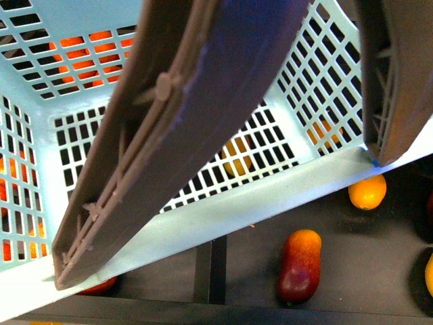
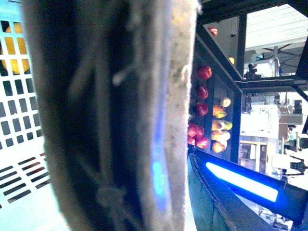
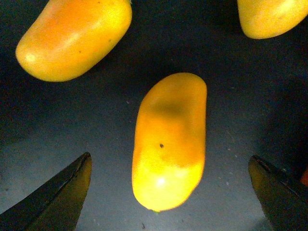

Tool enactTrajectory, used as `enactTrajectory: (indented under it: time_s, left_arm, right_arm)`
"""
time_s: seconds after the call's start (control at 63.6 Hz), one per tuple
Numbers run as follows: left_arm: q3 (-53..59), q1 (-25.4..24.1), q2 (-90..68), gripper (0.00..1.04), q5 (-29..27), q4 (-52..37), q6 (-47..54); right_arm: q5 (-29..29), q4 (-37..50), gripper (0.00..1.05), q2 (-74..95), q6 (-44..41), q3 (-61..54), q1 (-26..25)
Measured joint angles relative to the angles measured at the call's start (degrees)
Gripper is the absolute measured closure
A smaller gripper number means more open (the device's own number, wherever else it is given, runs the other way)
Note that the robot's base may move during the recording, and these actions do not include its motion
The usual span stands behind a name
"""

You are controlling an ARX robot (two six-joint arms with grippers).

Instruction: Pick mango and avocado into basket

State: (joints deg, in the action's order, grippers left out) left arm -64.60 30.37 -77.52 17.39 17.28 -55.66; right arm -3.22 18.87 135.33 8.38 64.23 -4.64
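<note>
Item: oblong yellow-orange mango point(image 3: 168, 144), laid on dark tabletop point(image 3: 86, 115), is straddled by right gripper point(image 3: 169, 161), jaws spread wide, nothing held; left gripper unseen.

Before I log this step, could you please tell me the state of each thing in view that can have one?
right gripper: open, empty, fingertips either side of the mango.
mango: lying on the dark surface, not gripped.
basket: fruit shows only through its slots.
handles: swung up across the opening.
left gripper: not visible.
</note>
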Motion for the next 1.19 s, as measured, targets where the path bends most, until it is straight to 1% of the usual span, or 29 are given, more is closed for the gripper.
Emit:
enactTrajectory:
  time_s: [0.236,0.55,0.959,1.116,1.132,1.195]
  left_arm:
    - [0.0,0.0,0.0,0.78,0.0,0.0,0.0]
    - [0.0,0.0,0.0,0.78,0.0,0.0,0.0]
    - [0.0,0.0,0.0,0.78,0.0,0.0,0.0]
    - [0.0,0.0,0.0,0.78,0.0,0.0,0.0]
    - [0.0,0.0,0.0,0.78,0.0,0.0,0.0]
    - [0.0,0.0,0.0,0.78,0.0,0.0,0.0]
  right_arm:
    - [1.9,-4.1,0.09,6.4,4.2,8.2,1.5]
    - [3.3,-8.5,0.09,11.3,7.3,15.6,2.3]
    - [4.4,-12.1,0.09,15.0,9.4,19.6,2.2]
    - [4.2,-12.5,0.26,15.3,9.9,19.1,2.0]
    - [4.1,-12.5,0.3,15.3,9.9,18.9,1.9]
    - [3.9,-12.3,0.37,15.3,10.0,18.4,1.7]
